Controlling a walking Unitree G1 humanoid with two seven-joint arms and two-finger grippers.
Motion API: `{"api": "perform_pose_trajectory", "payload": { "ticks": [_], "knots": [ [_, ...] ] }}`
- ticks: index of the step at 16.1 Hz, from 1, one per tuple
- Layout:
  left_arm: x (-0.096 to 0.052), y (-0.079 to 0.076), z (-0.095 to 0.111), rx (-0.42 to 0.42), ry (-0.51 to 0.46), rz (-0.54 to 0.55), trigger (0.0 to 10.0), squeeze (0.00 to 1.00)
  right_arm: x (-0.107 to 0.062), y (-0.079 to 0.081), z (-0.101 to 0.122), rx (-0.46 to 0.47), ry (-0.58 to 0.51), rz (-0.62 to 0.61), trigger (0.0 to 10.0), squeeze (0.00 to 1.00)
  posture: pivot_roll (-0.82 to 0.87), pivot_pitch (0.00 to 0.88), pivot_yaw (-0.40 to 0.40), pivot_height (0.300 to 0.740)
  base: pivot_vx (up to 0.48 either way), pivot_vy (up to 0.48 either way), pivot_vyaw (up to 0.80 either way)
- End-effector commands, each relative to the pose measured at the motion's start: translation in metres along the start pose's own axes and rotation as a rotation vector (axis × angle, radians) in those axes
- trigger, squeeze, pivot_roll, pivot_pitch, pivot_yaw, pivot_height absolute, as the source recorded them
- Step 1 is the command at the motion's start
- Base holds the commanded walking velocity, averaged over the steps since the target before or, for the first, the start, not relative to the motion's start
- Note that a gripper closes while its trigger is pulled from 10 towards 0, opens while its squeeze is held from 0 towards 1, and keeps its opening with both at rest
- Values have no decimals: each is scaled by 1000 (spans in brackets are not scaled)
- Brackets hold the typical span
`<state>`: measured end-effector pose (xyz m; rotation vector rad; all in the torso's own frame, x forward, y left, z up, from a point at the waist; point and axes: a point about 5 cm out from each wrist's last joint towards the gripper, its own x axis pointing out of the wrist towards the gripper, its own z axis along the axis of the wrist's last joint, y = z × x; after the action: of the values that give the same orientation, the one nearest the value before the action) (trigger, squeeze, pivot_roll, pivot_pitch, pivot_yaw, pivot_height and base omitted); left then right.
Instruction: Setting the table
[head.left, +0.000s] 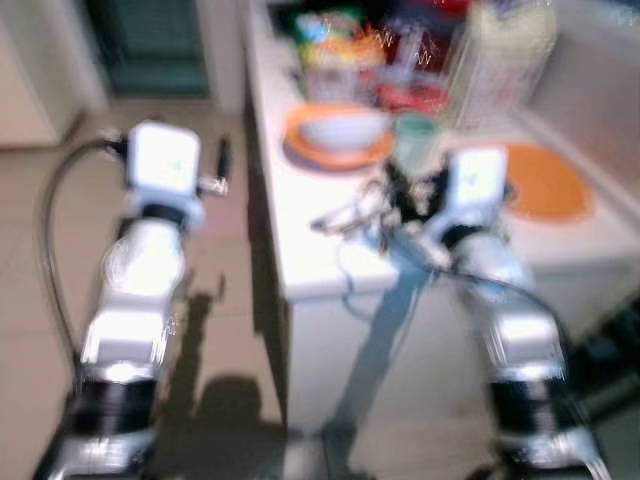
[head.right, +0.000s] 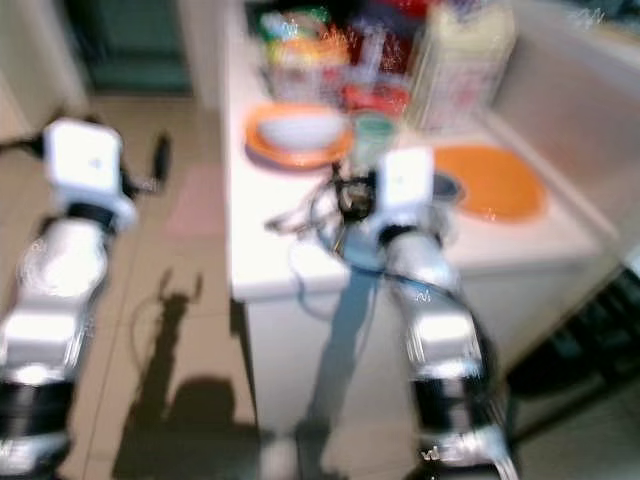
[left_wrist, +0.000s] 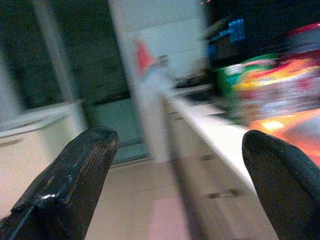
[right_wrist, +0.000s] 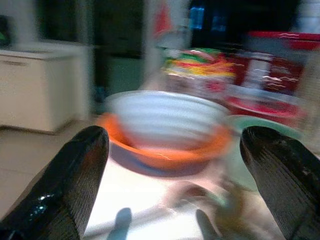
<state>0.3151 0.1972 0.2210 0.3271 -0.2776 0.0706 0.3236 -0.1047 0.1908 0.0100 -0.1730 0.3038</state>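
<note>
1. hovering over the counter (head.left: 300, 250) edge, the right gripper (right_wrist: 172, 185) is gaping wide, empty, facing the bowl (head.left: 340, 128).
2. the bowl is sitting on an orange plate (head.left: 335, 152), a cup (head.left: 414, 138) just beside.
3. the left gripper (left_wrist: 175, 185) is hanging spread and empty beside the counter, over the floor (head.left: 215, 300).

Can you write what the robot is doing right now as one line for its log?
task: setting table | right end effector: open, over counter, facing white bowl on orange plate | left end effector: open, beside counter | second orange plate: bare | views blurred
</note>
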Motion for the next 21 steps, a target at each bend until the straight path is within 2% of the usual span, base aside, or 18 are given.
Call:
{"api": "perform_pose_trajectory", "payload": {
  "ticks": [1,4,7,11,12,15,17,18,20,21],
  "knots": [
    [2,-7,5,-11,-15,-19,10000,0,-2,-12,12,-16,-50,-31,10000,0,113,0,-59,740,435,0,0],
    [4,-6,6,-12,-18,-22,10000,0,-5,-11,21,-15,-96,-10,10000,0,110,0,-52,740,425,0,0],
    [5,-1,6,-32,-11,-14,10000,0,-11,-2,30,-25,-149,47,10000,0,107,0,-47,740,0,0,0],
    [11,4,14,-68,-57,-66,10000,0,-15,-3,36,-5,-178,60,10000,0,103,0,-40,740,0,0,0],
    [13,6,18,-110,-75,-99,10000,1000,-16,-3,36,-3,-179,61,10000,0,101,0,-38,740,0,0,0],
    [28,7,30,-268,-102,-202,10000,1000,-20,-5,36,-6,-164,81,10000,0,99,0,-39,740,0,0,0],
    [48,7,41,-377,-111,-262,10000,1000,-27,-5,35,-24,-152,151,10000,0,95,0,-40,740,0,0,0],
    [58,4,41,-451,-67,-298,10000,1000,-31,-3,34,-35,-142,194,10000,0,95,0,-40,740,0,0,0],
    [69,-6,33,-531,44,-353,10000,1000,-38,-1,27,-51,-103,246,10000,0,82,0,-37,740,0,0,0],
    [85,-18,28,-666,150,-396,10000,1000,-48,0,14,-89,-26,305,10000,0,72,0,-34,740,0,0,0]
  ]
}}
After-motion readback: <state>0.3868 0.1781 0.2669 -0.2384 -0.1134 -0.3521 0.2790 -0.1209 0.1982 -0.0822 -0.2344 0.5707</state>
